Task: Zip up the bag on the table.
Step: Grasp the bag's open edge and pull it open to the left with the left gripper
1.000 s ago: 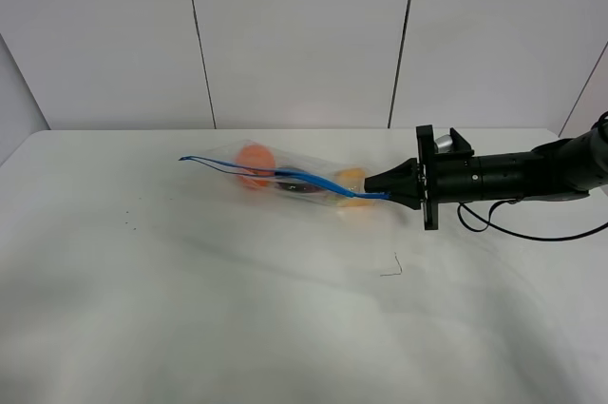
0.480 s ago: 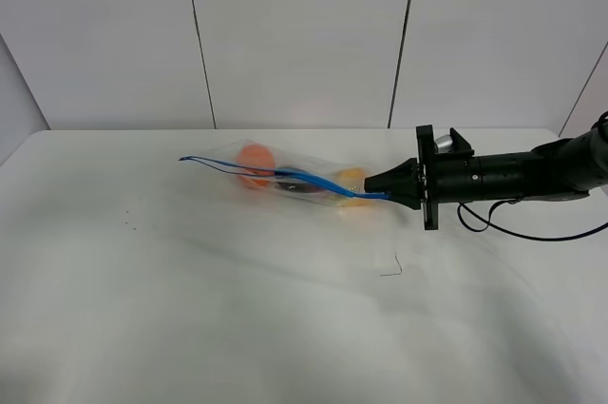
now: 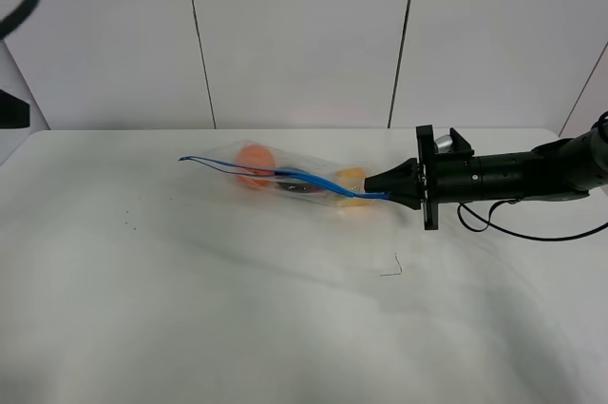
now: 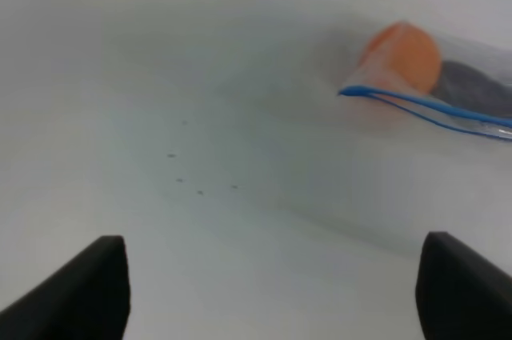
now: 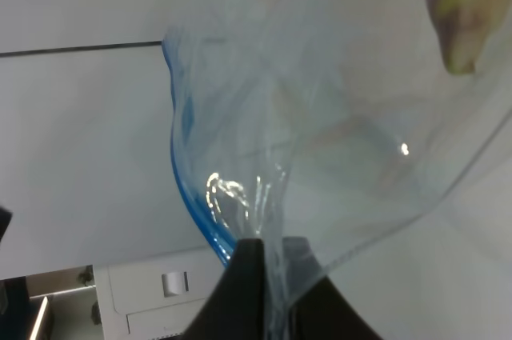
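Bag-zip scene: clear crinkly plastic zip bag [image 3: 294, 168] lies on the large plain white matte table [image 3: 190, 309], in the far half near the middle, its length running left to right in the high view. A blue zipper strip [image 3: 313, 179] runs along the bag's upper edge. Its left end is lifted free and split into two thin lines, so the mouth there is unsealed. Through the plastic show a round orange piece of produce [image 3: 255, 159] at the left end, a dark purplish piece [image 3: 302, 185] in the middle and a yellow piece [image 3: 351, 178] at the right end. The black right gripper [image 3: 372, 194] reaches in level from the right. Its jaws are pinched together on the right end of the bag at the zipper strip, and the right wrist view shows the plastic and blue strip clamped between the fingertips [image 5: 254, 256]. The left gripper [image 4: 272, 288] hovers above bare table, well left of the bag, with its two black fingers spread wide apart and nothing between them. The orange piece and the loose strip end lie ahead of it. Only a black bit of the left arm [image 3: 11, 109] shows at the left edge of the high view. A small dark mark [image 3: 391, 269] sits on the table nearer the camera than the right gripper.
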Controlling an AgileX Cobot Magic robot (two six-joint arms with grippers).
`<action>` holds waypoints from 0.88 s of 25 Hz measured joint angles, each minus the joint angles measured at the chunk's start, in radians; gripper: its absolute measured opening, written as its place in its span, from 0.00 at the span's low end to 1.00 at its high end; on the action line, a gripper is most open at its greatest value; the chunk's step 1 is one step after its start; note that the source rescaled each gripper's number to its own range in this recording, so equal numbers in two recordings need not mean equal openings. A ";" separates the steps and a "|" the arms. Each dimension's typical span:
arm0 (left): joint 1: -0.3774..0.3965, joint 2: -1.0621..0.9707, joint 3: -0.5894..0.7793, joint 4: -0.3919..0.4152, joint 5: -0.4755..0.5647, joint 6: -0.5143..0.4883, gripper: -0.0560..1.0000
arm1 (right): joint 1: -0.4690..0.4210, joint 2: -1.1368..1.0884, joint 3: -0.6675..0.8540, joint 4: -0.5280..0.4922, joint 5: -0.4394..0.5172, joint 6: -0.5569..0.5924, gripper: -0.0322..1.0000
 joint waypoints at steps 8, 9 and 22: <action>0.000 0.140 0.000 -0.119 -0.122 0.494 1.00 | 0.000 0.000 0.000 -0.013 0.000 0.000 0.03; 0.000 0.142 0.000 -0.115 -0.156 0.621 1.00 | 0.000 0.000 0.000 -0.016 0.000 0.000 0.03; -0.150 0.167 0.000 -0.235 -0.676 1.474 1.00 | 0.000 0.000 0.000 -0.022 0.000 0.000 0.03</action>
